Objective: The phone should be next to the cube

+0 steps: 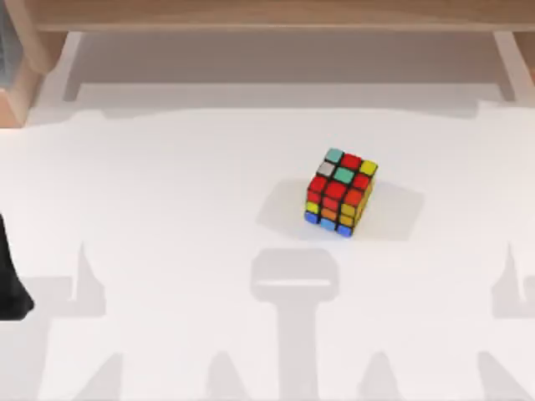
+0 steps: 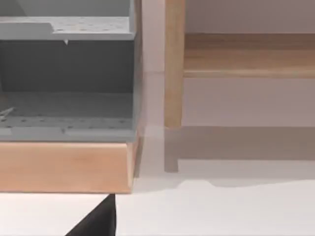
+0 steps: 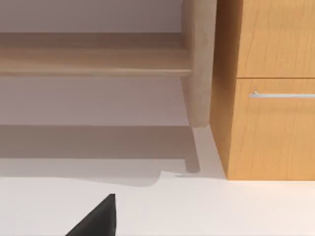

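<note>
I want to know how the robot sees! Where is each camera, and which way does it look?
Top view: above the table, looking down at the cube; a dark bit of the left arm shows at the left edge.
Left wrist view: on the left arm, facing a grey shelf unit with a wooden base.
Right wrist view: on the right arm, facing a wooden cabinet.
Both wrist views share the white table and a wooden rail behind it.

No text, label, brand, number or sign can be read anywhere: the cube (image 1: 340, 192) bears only plain coloured stickers, and the white table (image 1: 167, 209) and the wooden drawer front (image 3: 275, 128) carry no writing.
</note>
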Controlling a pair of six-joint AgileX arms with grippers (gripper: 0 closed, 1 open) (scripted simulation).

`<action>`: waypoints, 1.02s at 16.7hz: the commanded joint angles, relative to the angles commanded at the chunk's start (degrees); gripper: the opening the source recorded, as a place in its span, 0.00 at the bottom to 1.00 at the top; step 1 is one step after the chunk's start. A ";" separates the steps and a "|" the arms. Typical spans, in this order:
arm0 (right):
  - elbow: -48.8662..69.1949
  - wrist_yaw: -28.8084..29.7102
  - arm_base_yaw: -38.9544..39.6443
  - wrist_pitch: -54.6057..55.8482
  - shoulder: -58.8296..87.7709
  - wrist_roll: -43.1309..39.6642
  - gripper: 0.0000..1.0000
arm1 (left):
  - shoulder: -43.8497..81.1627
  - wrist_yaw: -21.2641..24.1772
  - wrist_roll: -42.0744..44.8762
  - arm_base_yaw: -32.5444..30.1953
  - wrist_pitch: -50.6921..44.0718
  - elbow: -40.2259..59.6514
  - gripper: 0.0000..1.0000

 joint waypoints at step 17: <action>0.00 0.00 0.00 0.00 0.00 0.00 1.00 | 63.91 0.81 31.06 23.97 -30.09 39.60 1.00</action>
